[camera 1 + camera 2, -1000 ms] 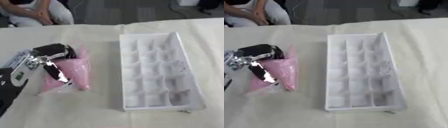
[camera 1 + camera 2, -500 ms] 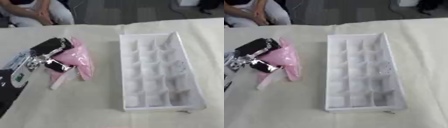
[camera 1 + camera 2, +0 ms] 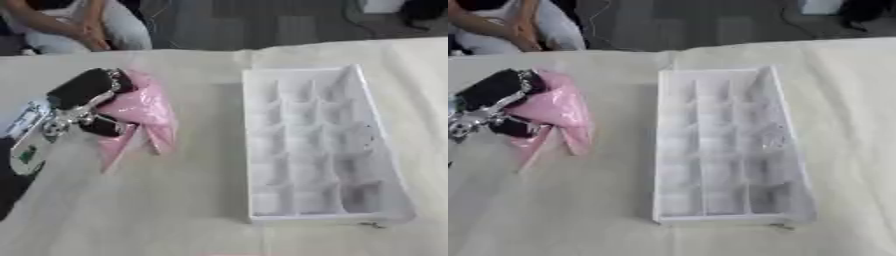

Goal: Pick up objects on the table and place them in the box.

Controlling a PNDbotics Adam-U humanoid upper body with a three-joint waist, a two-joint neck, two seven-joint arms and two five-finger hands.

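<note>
Left hand point(image 3: 87, 102): enters from the left edge of the view, over the left half of the table. Fingers above and thumb below are curled onto a pink plastic bag point(image 3: 144, 112), pinching its left side between them. The bag is crumpled at the grip and bulges out to the right of the hand; two loose ends trail down below it, one narrow strip slanting toward the lower left, the other hanging more or less straight down. The bunched upper part of the bag appears lifted clear of the surface; whether the trailing ends touch the cloth cannot be told.

Right hand: not seen in either view.

White compartment box point(image 3: 367, 125): lies on the right half of the table, long side running away from the camera, divided into a grid of small square cells in three columns. It is well apart from the bag, with a strip of bare cloth between the two. Contents of the cells cannot be made out with certainty; the cells read as pale throughout.

Table point(image 3: 579, 210): covered with a cream cloth, creased in places.

Position of the bag relative to the box: to the left of it, roughly level with the box's far half, held in the left hand and not over any compartment
</note>
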